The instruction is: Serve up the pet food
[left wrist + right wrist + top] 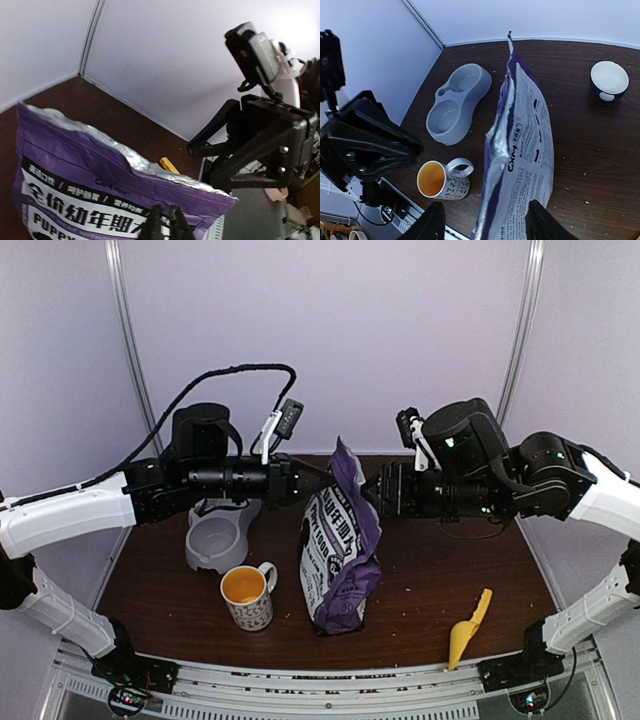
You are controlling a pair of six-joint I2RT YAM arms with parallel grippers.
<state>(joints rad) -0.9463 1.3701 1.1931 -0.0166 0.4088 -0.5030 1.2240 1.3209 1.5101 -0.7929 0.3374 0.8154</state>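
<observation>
**Working at the mouth of the bag, overhead and wrist views.** The bag (340,550) is standing upright at the middle of the tabletop (440,570), with its torn, foil-lined top edge pointing up. The pet food is sitting inside it, hidden from all three cameras.

My two arms are reaching in at the bag's top from opposite sides.
- **Left claw** (165,215): it is resting closed, tips together, held clear of the bag's printed face.
- **Right claw** (486,210): it is standing open, one finger on each side of the bag's edge, not yet clamping it.

Behind the bag to its left, a grey double feeder (220,535) is waiting. A mug (247,597) is standing at the bag's front left, and a yellow scoop (468,630) is lying at its front right. A small dark bowl (609,80) is sitting beyond the bag in the right wrist view.

I am judging the step in hand to be parting the bag's mouth. To do it well, I am aiming for each claw to take one wall only, near the top. I am then planning to draw the walls apart slowly and level, so the bag is not tipping toward the mug. Catching both walls in one claw would be sealing the mouth, and pulling upward would be lifting the bag off its base.
</observation>
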